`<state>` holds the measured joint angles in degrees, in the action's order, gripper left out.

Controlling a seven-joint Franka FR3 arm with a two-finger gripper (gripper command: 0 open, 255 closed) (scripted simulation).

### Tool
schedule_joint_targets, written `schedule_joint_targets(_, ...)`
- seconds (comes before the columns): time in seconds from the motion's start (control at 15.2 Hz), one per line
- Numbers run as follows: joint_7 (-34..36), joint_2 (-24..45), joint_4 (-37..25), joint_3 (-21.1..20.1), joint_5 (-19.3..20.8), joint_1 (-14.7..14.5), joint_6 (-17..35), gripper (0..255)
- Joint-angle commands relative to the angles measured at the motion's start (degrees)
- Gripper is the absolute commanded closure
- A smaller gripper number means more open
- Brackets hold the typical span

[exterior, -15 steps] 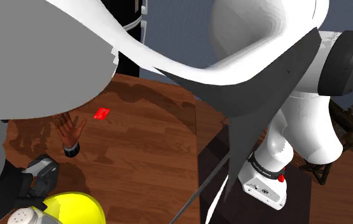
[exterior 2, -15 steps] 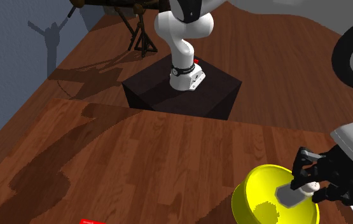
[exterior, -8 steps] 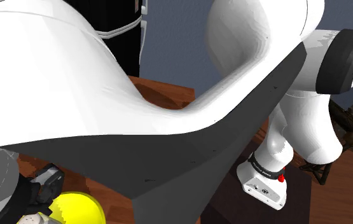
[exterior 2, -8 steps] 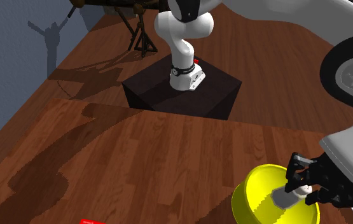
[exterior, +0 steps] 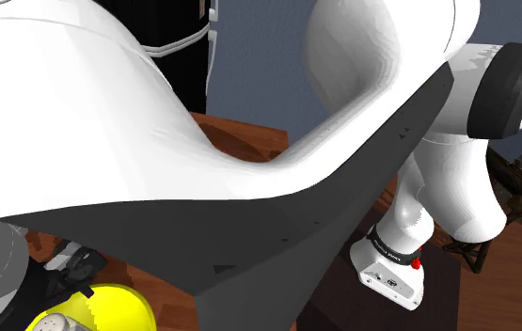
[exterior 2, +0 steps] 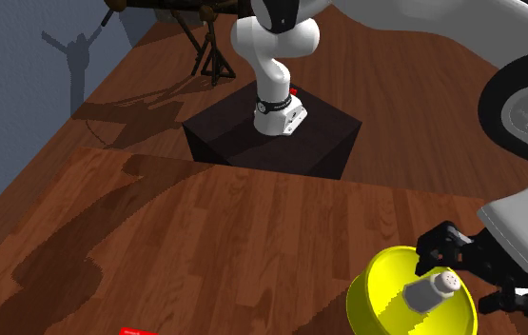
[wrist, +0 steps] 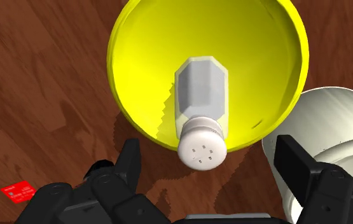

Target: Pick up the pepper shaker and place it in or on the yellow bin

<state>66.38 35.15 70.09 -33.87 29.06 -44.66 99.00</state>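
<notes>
**Shaker in the Bin, Fingers Wide Apart**

The black gripper (wrist: 210, 160) hung over the bin with its two fingers (wrist: 129, 167) spread wide and gripping nothing. Between them, but touching neither, was the white holed cap of the pepper shaker (wrist: 201, 95). The shaker lay tilted inside the yellow bin (wrist: 125, 83), its grey faceted body down against the inner wall and its cap poking just past the rim on the gripper's side. In the second exterior view it leaned the same way, cap uppermost.

A white rounded thing (wrist: 337, 121) sat just beside the bin (I could not tell what it was). A small red card (wrist: 18, 191) lay well apart from the bin on the brown wooden tabletop (exterior 2: 205, 238).

Farther off, the dark box stand (exterior 2: 238, 143) carried the arm's white base (exterior 2: 278, 112). Behind it a black tripod (exterior 2: 209, 55) stood near the blue-grey wall (exterior 2: 14, 95).
</notes>
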Motion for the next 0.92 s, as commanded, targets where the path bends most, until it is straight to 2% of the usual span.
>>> schedule_joint_targets(0.0, 0.0, 0.0, 0.0, 0.0, 0.0, 0.0, 0.0, 0)
schedule_joint_targets(0.07, 0.0, 0.0, 0.0, 0.0, 0.0, 0.0, 0.0, 0)
schedule_joint_targets(0.33, -1.21, 0.44, -8.24, -0.12, -0.12, -2.65, -7.35, 0)
schedule_joint_targets(0.86, -1.22, 0.44, -8.25, -0.12, -0.12, -2.65, -7.35, 0)
